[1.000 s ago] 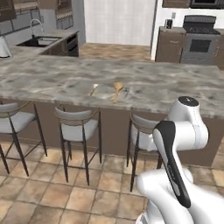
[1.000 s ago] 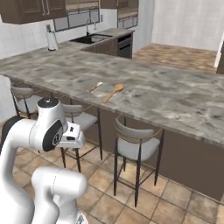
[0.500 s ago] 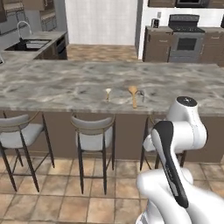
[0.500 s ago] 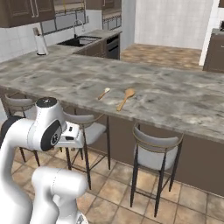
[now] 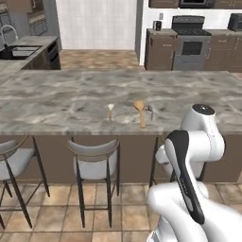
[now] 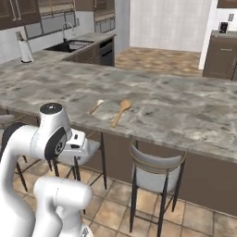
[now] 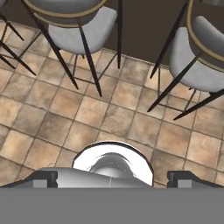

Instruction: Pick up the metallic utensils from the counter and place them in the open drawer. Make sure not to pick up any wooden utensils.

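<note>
The counter [image 5: 71, 101] [image 6: 185, 109] is a long grey-beige marbled island top ahead of me. Two tan wooden utensils lie near its front edge: a small thin one [image 5: 110, 110] [image 6: 96, 107] and a larger round-bowled spoon [image 5: 140, 112] [image 6: 120, 111]. Just right of the larger spoon lies a small grey piece, apparently the metallic utensil [image 5: 151, 110], too small to make out well. My gripper [image 7: 113, 178] hangs low beside the base, well short of the counter. It points down at the tiled floor, open and holding nothing, its fingertips [image 7: 43, 177] wide apart. The open drawer is out of view.
Grey-seated bar stools [image 5: 92, 153] [image 6: 155, 164] [image 7: 74, 22] stand along the island's near side, between me and the counter. A sink counter [image 6: 69, 46] lies at the far left, and a stove [image 5: 191, 42] with dark cabinets at the far right.
The whole picture has shifted as the base drove along the island; the utensils now sit further right and closer. The folded arm and open gripper have kept their pose.
</note>
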Motion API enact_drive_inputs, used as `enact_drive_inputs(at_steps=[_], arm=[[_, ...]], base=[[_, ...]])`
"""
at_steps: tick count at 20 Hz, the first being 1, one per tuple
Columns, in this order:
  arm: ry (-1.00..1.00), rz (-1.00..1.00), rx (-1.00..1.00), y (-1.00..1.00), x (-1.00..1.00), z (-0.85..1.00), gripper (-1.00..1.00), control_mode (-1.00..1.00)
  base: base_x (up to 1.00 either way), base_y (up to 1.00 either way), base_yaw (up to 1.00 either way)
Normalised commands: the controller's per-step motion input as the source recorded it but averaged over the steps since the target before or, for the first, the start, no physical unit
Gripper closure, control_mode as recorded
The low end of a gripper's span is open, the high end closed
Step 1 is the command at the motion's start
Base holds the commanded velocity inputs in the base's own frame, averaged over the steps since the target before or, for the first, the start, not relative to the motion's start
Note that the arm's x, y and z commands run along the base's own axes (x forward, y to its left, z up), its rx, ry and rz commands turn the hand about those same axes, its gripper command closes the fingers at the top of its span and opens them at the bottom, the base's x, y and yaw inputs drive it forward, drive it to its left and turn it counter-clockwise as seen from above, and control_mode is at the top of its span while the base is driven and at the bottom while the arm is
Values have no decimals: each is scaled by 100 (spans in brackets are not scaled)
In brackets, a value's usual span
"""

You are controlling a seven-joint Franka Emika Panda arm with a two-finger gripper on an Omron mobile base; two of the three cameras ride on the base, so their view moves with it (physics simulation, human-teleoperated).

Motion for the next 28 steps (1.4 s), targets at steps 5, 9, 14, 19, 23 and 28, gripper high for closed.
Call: enact_drive_inputs(at_steps=[5, 9, 14, 19, 23, 28], arm=[[0, 0, 0, 0, 0, 0, -100, 100], [0, 0, 0, 0, 0, 0, -100, 100], [0, 0, 0, 0, 0, 0, -100, 100], [0, 0, 0, 0, 0, 0, -100, 100], [0, 0, 0, 0, 0, 0, -100, 100], [0, 0, 0, 0, 0, 0, -100, 100]], base=[[49, 1, -27], [62, 28, -34], [82, 48, -37], [71, 67, -19], [18, 9, -3], [0, 0, 0]])
